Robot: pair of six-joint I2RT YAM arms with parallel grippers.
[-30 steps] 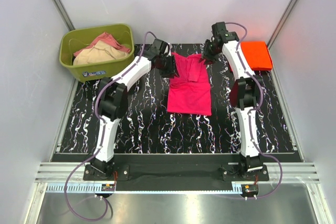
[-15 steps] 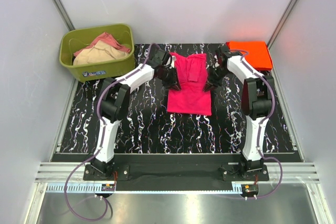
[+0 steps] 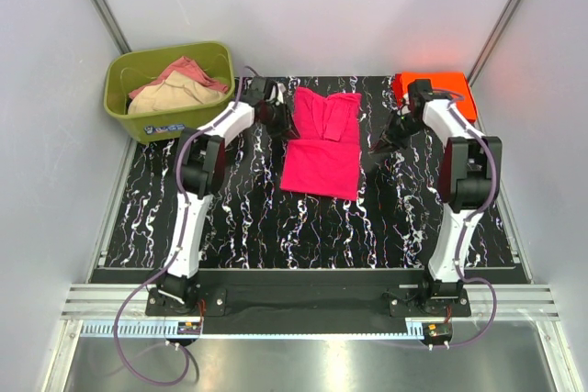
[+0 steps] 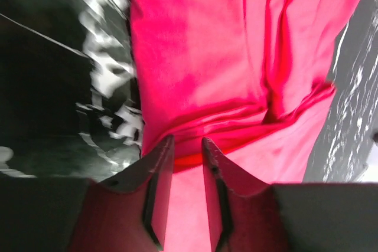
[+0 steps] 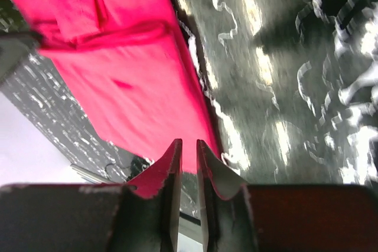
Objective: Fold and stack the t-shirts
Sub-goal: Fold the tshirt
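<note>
The hot pink t-shirt point(image 3: 322, 146) is lying flat on the far middle of the black marbled mat point(image 3: 248, 218), its upper part doubled over itself so that it is forming a narrow panel. The orange-red t-shirt point(image 3: 441, 89) is sitting folded at the far right corner, apart from it. An olive-green tub point(image 3: 147, 121) holding other clothes is standing at the far left. The left gripper point(image 3: 276, 118) is reaching in at the pink shirt's upper left edge; in its wrist view the jaws are standing narrowly apart with pink cloth filling the gap behind them, and I cannot tell whether a fold is being pinched or merely lying beneath. The right gripper point(image 3: 390, 138) is hovering over bare mat just off the shirt's right edge, jaws drawn almost together with a thin slit showing and nothing between them. The cloth is looking light, limp and apt to slide on the smooth mat, so it is probably going to sag and lose its folds if lifted from one point. Pinching every layer at both side edges near the bottom hem, one arm each, is likely the safest hold for the next fold
</note>
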